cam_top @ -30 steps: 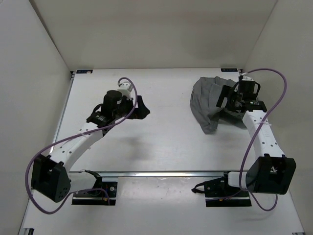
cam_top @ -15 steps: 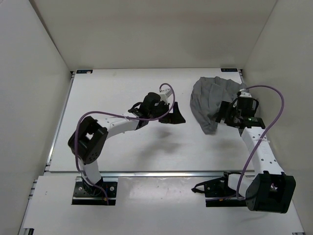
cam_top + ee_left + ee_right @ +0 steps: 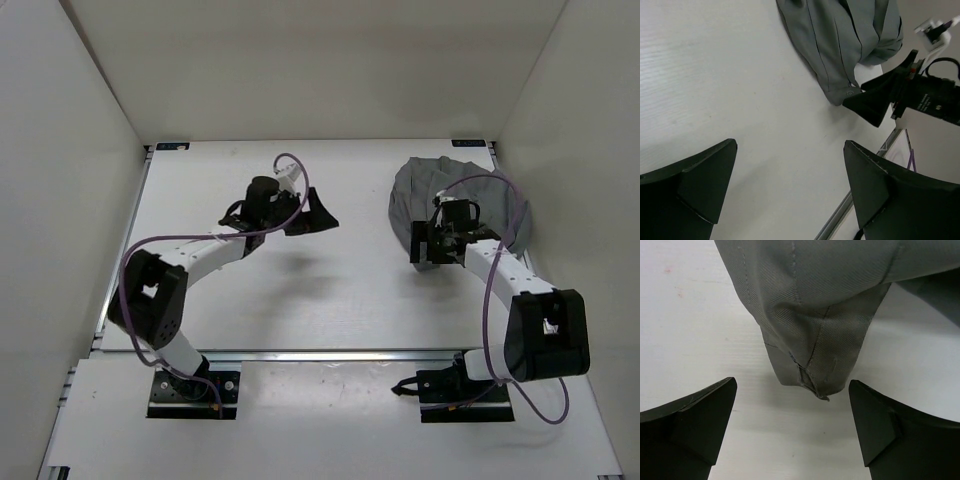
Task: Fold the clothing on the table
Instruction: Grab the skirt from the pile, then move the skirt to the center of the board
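1. White walls (image 3: 320, 60) close in three sides (left, back, right) of one flat white tabletop (image 3: 340, 290). One metal rail (image 3: 330, 352) runs along its near edge.
2. One piece of clothing (image 3: 445, 185) is on it, a wrinkled grey heap in the far right corner, bunched rather than spread flat. A narrow stitched end points toward the near side.
3. Two arms (image 3: 200, 260) are bolted at the near edge, one left and one right. Each carries one purple cable (image 3: 500, 185), so two cables in all.
4. There are two grippers, each with two black fingers.
5. The left gripper (image 3: 318, 212) sits over bare tabletop left of centre, well apart from the garment. Its wrist view shows both fingers (image 3: 695, 185) spread wide with only white surface between them (nothing held). The grey heap and the other arm's gripper show farther off in that view.
6. The right gripper (image 3: 428, 248) is at the near-left end of the clothing. In its wrist view the two fingers (image 3: 875, 425) stand wide apart, one on each side of the garment's narrow stitched end, which lies between them.
7. A strip of white shows between the cloth and each fingertip, so neither finger touches the fabric and nothing is pinched.
8. Seams and a small folded hem are plain on that end. The garment's near side is partly hidden by the right arm in the top view.
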{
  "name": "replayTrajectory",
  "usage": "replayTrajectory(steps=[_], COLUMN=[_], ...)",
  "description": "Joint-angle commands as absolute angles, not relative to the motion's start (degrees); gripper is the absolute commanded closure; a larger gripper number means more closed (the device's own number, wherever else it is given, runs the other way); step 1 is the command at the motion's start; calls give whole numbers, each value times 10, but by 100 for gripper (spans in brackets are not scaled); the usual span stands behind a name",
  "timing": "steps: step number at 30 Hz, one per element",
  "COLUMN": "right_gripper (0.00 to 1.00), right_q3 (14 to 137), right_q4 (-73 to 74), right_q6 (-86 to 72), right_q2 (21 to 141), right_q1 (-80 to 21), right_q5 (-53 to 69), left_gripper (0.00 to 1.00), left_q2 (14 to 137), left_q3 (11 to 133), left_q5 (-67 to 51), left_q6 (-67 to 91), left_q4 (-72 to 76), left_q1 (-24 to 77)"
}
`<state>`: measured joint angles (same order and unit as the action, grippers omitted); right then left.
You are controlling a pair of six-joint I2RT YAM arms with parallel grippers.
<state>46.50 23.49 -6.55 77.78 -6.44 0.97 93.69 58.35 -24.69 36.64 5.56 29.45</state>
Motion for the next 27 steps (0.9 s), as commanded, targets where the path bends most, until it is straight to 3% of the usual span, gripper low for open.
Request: replayTrajectory(steps=[1, 3, 5, 6, 9, 11, 12, 20, 23, 26, 27], right_gripper=[10, 14, 28, 41, 63, 92, 99, 99, 100, 100, 100], right_q3=[485, 495, 496, 500, 526, 539, 552, 778, 934, 1218, 1242], right_q4=[205, 208, 205, 207, 209, 210, 214, 297, 355, 462, 458], right_q6=[-36, -31, -25, -24, -16, -9, -9, -6, 18, 35, 29], right_q2=[793, 808, 821, 830, 853, 860, 864, 965, 1032, 1125, 1128], right_q1=[-74, -75, -76, -76, -86, -96, -98, -183, -263, -342, -355], right_q5=[-22, -25, -27, -34, -61, -76, -74, 116, 147, 131, 129], left_gripper=[1, 1, 1, 1, 1, 1, 1, 1, 2, 2, 1], left_q2=[873, 867, 860, 860, 855, 852, 852, 812, 781, 746, 731], left_q3=[567, 556, 549, 548, 548, 542, 539, 486, 446, 418, 418], left_q5=[-265, -271, -279, -280, -282, -282, -282, -280, -256, -221, -212], left_q6=[339, 337, 334, 333, 328, 328, 326, 342, 359, 362, 367], left_q4=[41, 40, 42, 41, 35, 37, 37, 51, 62, 43, 39], left_q1=[273, 253, 248, 242, 237, 235, 229, 189, 157, 140, 127])
